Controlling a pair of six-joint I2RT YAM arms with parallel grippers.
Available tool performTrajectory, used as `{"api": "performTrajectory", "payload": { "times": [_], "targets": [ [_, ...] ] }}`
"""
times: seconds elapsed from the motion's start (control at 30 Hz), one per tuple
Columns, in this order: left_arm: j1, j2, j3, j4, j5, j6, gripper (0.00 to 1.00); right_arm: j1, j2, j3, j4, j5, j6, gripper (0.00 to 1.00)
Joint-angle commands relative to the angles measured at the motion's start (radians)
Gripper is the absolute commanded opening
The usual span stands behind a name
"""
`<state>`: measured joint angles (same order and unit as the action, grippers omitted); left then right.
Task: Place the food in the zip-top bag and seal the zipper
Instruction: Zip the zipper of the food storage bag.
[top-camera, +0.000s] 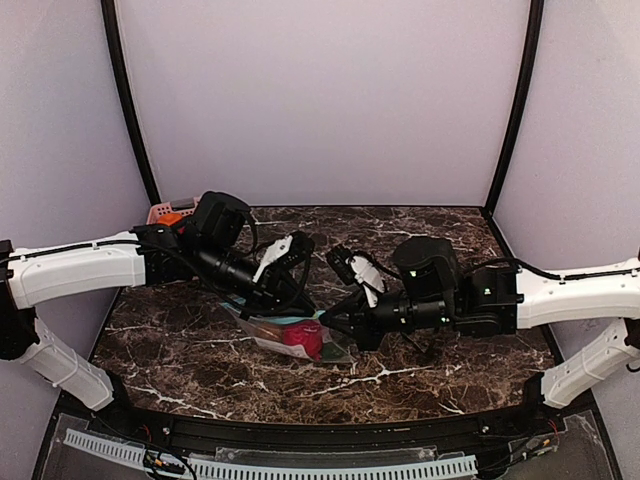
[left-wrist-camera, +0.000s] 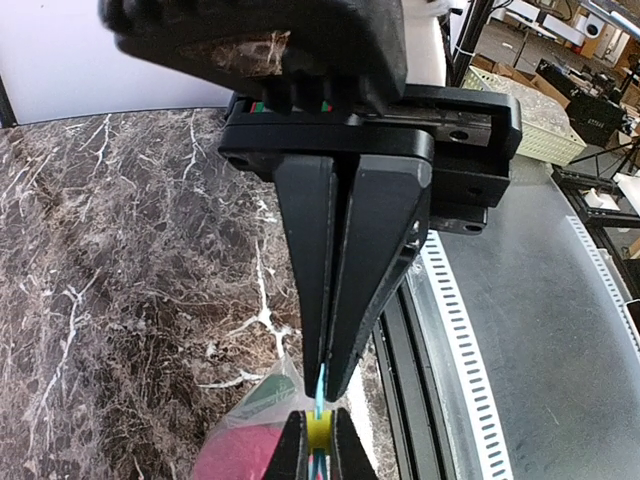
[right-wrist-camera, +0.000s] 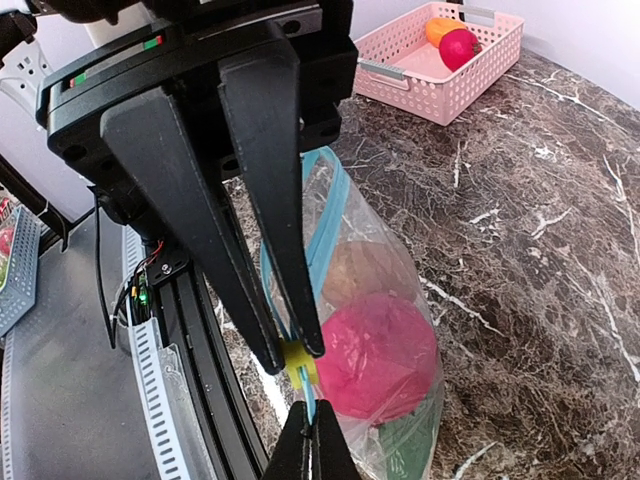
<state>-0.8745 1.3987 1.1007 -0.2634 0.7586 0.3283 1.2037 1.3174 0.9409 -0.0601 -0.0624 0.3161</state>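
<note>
Where the two arms meet low in the centre of the overhead frame, the zip-top bag lies on the dark marble table, its teal zipper held between the grippers. Inside the clear plastic is the food: a red piece in the lower middle of the right wrist frame and a brownish-orange piece just above it, touching. The left gripper is clenched on the zipper at a small yellow slider. The right gripper is clamped on the teal strip just beside it, fingertips nearly meeting. A pink slotted basket stands at the upper right of the right wrist frame, well apart, holding an orange item and a red item.
</note>
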Motion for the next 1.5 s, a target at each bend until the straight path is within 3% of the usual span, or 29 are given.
{"api": "performTrajectory", "payload": {
  "times": [0.0,0.53,1.3,1.43,1.47],
  "targets": [
    [-0.004,-0.01,0.022,-0.101,-0.052,0.043,0.01,-0.025,-0.041,-0.019,0.046,0.046,0.022,0.0],
    [0.069,-0.046,0.002,-0.172,-0.107,0.055,0.01,-0.053,-0.064,-0.055,0.04,0.094,0.044,0.0],
    [0.13,-0.098,-0.092,-0.075,-0.103,-0.007,0.01,-0.13,-0.026,-0.044,0.05,0.163,0.111,0.0],
    [0.13,-0.103,-0.093,-0.057,-0.078,-0.036,0.1,-0.131,-0.006,-0.046,0.12,0.093,0.093,0.0],
    [0.13,-0.103,-0.093,-0.055,-0.068,-0.046,0.17,-0.13,0.001,-0.045,0.134,0.071,0.086,0.0]
  ]
}}
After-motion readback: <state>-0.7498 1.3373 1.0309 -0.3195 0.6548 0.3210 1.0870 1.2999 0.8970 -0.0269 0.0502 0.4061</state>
